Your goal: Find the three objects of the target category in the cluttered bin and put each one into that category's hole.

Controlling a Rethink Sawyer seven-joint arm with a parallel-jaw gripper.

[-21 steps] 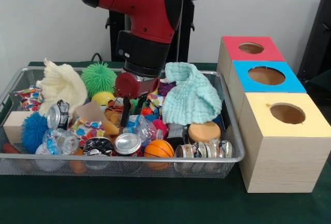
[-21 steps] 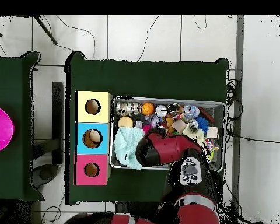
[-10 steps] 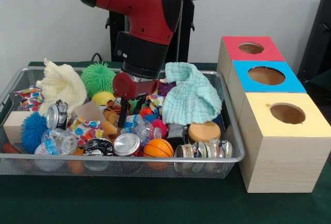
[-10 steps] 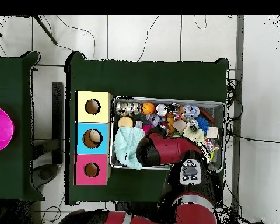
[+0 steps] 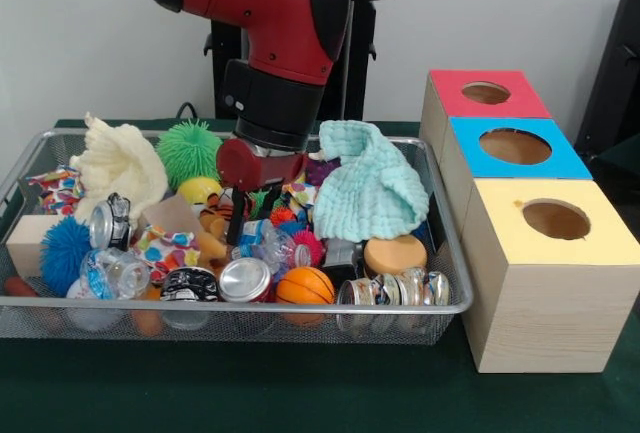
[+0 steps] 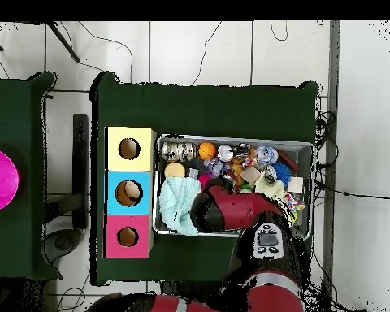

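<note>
The red and black robot arm (image 5: 270, 43) reaches down into the middle of the silver wire-mesh bin (image 5: 60, 305), which stands just beside the row of three wooden boxes with red, blue and yellow holed tops (image 5: 515, 145). Its gripper (image 5: 251, 215) hangs with the two black fingers (image 5: 237, 215) apart, holding nothing, over the clutter near a crushed clear plastic bottle (image 5: 268, 246). In the bin a mint-green cloth (image 5: 368, 188) lies beside the arm.

wire-mesh metal bin (image 5: 30, 158) | fluffy mint cloth (image 5: 370, 188) | shiny cans (image 5: 245, 279), probably metal | matt wooden boxes (image 5: 545, 323)
</note>
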